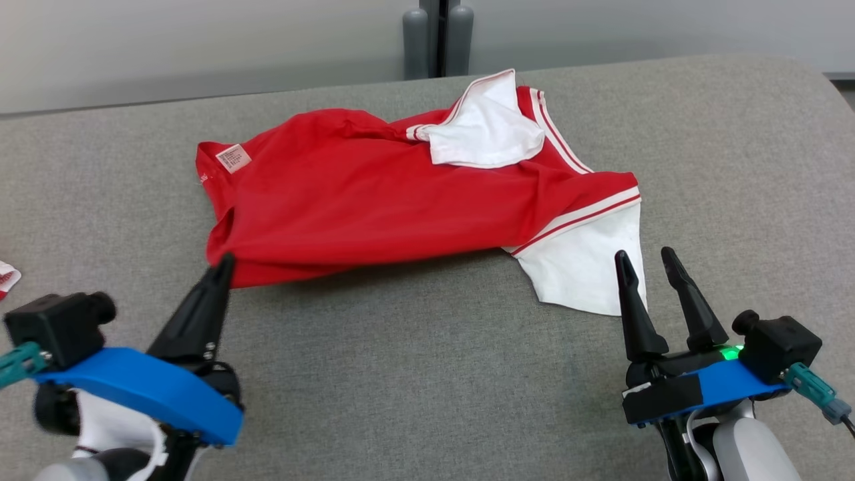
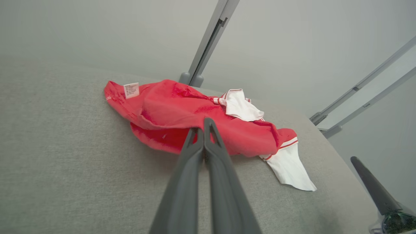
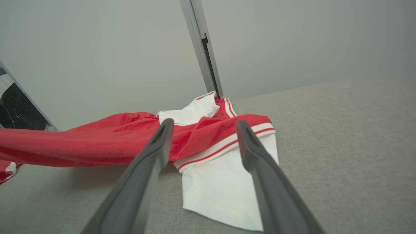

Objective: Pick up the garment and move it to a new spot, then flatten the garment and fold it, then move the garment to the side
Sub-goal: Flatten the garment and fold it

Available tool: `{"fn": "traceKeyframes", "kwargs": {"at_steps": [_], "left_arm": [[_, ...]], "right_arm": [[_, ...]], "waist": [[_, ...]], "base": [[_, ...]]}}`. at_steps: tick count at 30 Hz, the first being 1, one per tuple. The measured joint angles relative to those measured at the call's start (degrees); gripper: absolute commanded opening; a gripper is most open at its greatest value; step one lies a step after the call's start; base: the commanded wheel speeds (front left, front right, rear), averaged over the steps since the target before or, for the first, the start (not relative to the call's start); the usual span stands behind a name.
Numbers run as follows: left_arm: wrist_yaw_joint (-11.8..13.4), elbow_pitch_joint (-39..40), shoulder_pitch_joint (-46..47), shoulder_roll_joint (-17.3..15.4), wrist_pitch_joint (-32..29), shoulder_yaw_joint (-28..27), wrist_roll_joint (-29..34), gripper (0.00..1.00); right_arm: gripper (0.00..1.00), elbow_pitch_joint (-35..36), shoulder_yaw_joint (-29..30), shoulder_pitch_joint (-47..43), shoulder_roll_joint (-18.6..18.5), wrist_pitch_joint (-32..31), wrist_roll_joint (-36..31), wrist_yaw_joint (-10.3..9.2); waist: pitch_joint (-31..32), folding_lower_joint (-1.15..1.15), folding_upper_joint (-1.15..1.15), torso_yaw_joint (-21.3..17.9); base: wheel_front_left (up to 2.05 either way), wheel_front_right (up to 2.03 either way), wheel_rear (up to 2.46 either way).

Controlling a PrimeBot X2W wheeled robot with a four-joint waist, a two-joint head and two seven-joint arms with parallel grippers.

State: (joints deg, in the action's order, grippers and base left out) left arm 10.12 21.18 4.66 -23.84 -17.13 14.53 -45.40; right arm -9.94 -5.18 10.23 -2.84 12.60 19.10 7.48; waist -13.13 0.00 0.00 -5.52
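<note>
Though seemingly flat overhead, garment (image 3: 97,144) aloft from right wrist; left jaws tight on it, right jaws apart.

Garment (image 1: 374,194) label (image 1: 233,158) print unreadable; scrap (image 1: 7,277) cut off.

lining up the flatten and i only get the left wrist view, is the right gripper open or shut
Observer: Open. In the head view the right gripper has its fingers spread, pointing at the white sleeve.
Operator: is my end of it off the table
Observer: It looks so. In the right wrist view the garment hangs above the grey surface on your side, with a shadow beneath it.
Operator: anything else nearby
Observer: A small red-and-white item lies at the head view's far left edge, apart from the garment.
</note>
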Motion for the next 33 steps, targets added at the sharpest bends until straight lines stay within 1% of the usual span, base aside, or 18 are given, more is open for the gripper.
{"fn": "traceKeyframes", "kwargs": {"at_steps": [2,4,6,9,11,18,20,21,25,27,30,33], "left_arm": [[1.6,1.6,-1.6,-1.6,-1.0,-1.5,0.1,0.00],[2.5,0.6,-1.9,-2.9,-1.5,-3.1,0.3,0.00],[2.5,-3.3,-0.6,-3.5,-1.5,-3.7,0.8,0.00],[2.2,-11.4,4.3,-4.6,-0.3,-3.5,3.6,0.00],[2.1,-16.5,8.1,-4.4,2.0,-2.9,6.2,0.00],[1.9,-33.4,20.0,-0.9,10.9,-0.2,12.7,0.00],[1.6,-37.3,22.3,-0.4,13.6,0.5,14.2,0.62],[1.4,-39.1,23.2,0.0,14.2,0.9,14.5,1.00],[-0.1,-44.2,24.5,1.7,17.6,1.7,14.7,1.00],[-1.2,-45.5,24.5,2.4,20.4,1.5,14.4,1.00],[-3.2,-45.6,23.1,4.0,25.0,1.1,12.7,1.00],[-4.4,-44.8,19.7,5.3,29.2,1.0,12.3,1.00]], "right_arm": [[1.00,0.2,0.3,0.0,0.0,0.0,0.0,0.00],[1.00,0.4,0.3,0.1,0.0,0.0,0.0,0.00],[1.00,0.5,-0.1,0.4,0.0,0.0,0.1,0.00],[1.00,0.7,-1.3,1.8,0.0,0.1,0.3,0.00],[1.00,0.8,-2.1,2.9,0.0,0.2,0.6,0.00],[1.00,0.3,-3.9,5.1,0.0,0.6,0.7,0.00],[1.00,0.0,-4.1,5.3,0.0,0.7,0.7,0.00],[1.00,-0.1,-4.1,5.5,0.0,0.8,0.7,0.00],[1.00,-0.6,-3.4,5.8,0.0,1.1,0.6,0.00],[1.00,-0.8,-2.9,5.7,0.0,1.1,0.2,0.00],[1.00,-1.0,-1.8,5.4,0.0,0.7,-0.3,0.00],[1.00,-1.0,-0.2,4.5,0.0,0.1,-0.7,0.00]], "waist": [[-0.7,0.00,0.00,-0.2],[-1.5,0.00,0.00,-0.4],[-2.7,0.00,0.00,-0.8],[-4.7,0.00,0.00,-1.5],[-6.0,0.00,0.00,-2.1],[-9.8,0.00,0.00,-3.7],[-10.2,0.01,0.00,-4.0],[-10.3,0.01,0.00,-4.1],[-9.8,0.01,0.00,-3.7],[-9.1,0.01,0.00,-3.2],[-7.5,0.01,0.00,-2.2],[-5.5,0.00,0.00,-1.0]], "base": [[0.00,0.00,0.00],[0.00,0.00,0.00],[0.00,0.00,0.00],[0.00,0.00,0.00],[0.00,0.00,0.00],[0.00,0.00,0.00],[0.00,0.00,0.00],[0.00,0.00,0.00],[0.00,0.00,0.00],[0.00,0.00,0.00],[0.00,0.00,0.00],[0.00,0.00,0.00]]}}
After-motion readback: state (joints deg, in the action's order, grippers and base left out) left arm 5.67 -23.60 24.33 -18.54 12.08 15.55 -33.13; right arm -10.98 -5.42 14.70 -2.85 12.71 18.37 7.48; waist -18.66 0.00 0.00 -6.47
